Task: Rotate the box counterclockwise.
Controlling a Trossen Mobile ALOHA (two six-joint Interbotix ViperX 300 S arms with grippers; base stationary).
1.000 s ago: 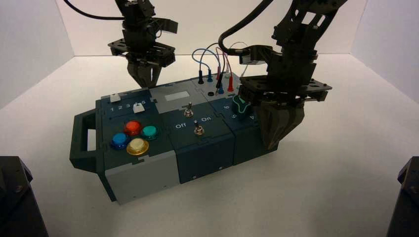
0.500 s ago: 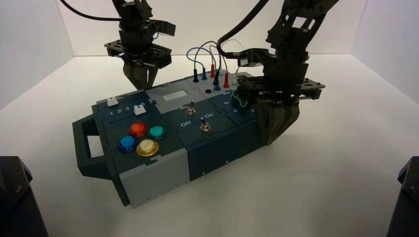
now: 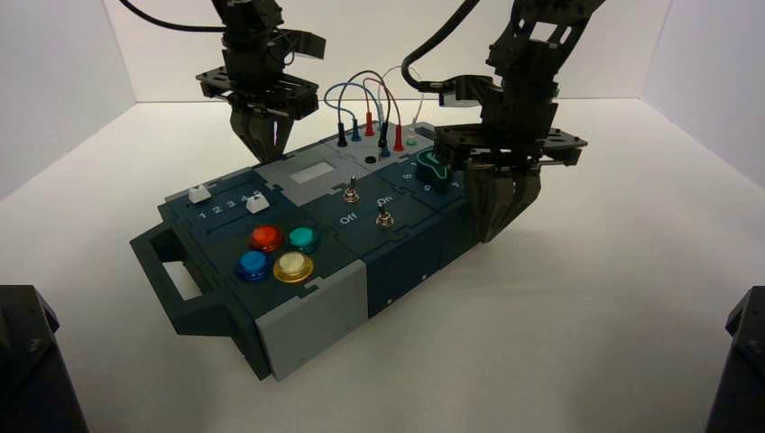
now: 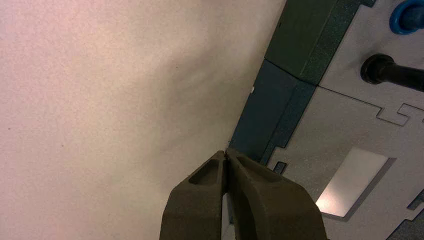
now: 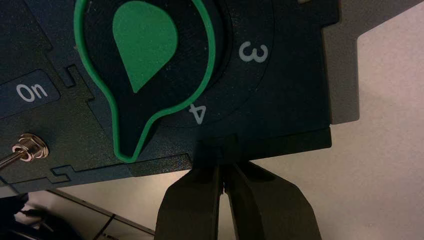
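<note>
The box (image 3: 311, 311) lies slantwise on the white table, its handle end towards the front left and its wire end towards the back right. My left gripper (image 3: 262, 153) is shut, and its tips (image 4: 227, 155) sit against the box's (image 4: 320, 125) back edge by the grey panel. My right gripper (image 3: 492, 233) is also shut. Its tips (image 5: 222, 167) press the box's (image 5: 290, 100) front edge just below the green dial (image 5: 145, 65), near the numeral 4. Neither gripper holds anything.
Four coloured buttons (image 3: 275, 253) and two white sliders (image 3: 257, 203) sit on the left part. Two toggle switches (image 3: 383, 218) marked Off and On stand mid-box. Looped plug wires (image 3: 365, 99) rise at the back. White walls enclose the table.
The box has turned counterclockwise: its handle end swung towards the front and its wire end towards the back. The right gripper followed the front edge backwards; the left gripper stayed in place.
</note>
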